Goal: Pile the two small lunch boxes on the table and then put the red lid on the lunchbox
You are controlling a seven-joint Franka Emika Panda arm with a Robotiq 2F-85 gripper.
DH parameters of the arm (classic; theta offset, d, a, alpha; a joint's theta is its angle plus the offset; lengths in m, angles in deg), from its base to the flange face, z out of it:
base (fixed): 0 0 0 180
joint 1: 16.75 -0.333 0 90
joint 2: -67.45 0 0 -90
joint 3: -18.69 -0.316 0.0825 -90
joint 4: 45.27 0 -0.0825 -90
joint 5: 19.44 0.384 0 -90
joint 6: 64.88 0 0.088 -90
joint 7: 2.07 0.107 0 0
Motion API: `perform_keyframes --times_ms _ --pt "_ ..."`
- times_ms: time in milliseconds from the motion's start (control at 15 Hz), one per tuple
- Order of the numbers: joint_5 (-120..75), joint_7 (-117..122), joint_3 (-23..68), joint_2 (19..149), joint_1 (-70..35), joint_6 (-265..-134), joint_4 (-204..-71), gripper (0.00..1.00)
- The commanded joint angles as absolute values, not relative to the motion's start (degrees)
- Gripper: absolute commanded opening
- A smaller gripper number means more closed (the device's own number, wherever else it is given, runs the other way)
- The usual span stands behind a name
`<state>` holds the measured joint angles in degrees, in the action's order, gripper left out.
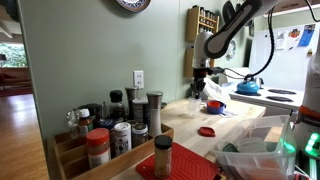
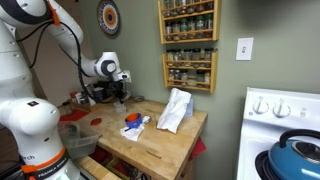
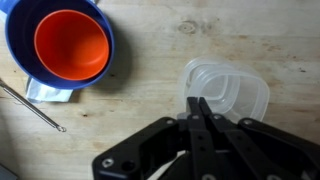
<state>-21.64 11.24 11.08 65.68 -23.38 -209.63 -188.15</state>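
In the wrist view my gripper (image 3: pixel 197 101) is shut, its two fingertips pinched together on the rim of a clear plastic lunch box (image 3: pixel 232 92). A second clear outline shows offset beneath it, lying on the pale wooden table (image 3: pixel 140 90). A blue bowl (image 3: pixel 20 50) with an orange-red bowl (image 3: pixel 70 45) nested inside sits at the upper left. In an exterior view the gripper (image 1: pixel 200 86) hangs just above the table, and the flat red lid (image 1: pixel 207 131) lies nearer the camera. The gripper (image 2: pixel 120 92) also shows in an exterior view.
A thin metal rod (image 3: pixel 30 105) lies by the blue bowl. A white crumpled bag (image 2: pixel 175 110) stands on the table. Spice jars in a wooden rack (image 1: pixel 115 130) fill the foreground. A blue kettle (image 1: pixel 248 86) sits on the stove.
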Motion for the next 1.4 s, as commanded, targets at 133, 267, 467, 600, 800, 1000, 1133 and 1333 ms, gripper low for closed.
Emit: perform_keyframes --times_ms 133,267,467,600,800,1000,1133,1333 --pt "-20.2 11.6 11.4 68.1 -23.4 -213.4 -189.2 0.00" --pt "-19.9 11.8 11.4 68.7 -23.5 -214.0 -189.0 0.00" --pt "-19.8 11.9 11.4 69.3 -23.6 -214.2 -189.0 0.00" --pt "-19.4 11.7 11.4 69.5 -23.7 -214.1 -189.0 0.00" --pt "-19.3 11.6 11.3 69.3 -23.8 -213.6 -189.0 0.27" --pt "-20.8 12.3 11.2 67.3 -24.1 -211.9 -189.3 0.46" --pt "-20.3 12.5 10.9 65.7 -24.3 -212.2 -189.7 0.60" --pt "-20.6 13.5 10.2 62.7 -24.7 -212.0 -190.2 0.84"
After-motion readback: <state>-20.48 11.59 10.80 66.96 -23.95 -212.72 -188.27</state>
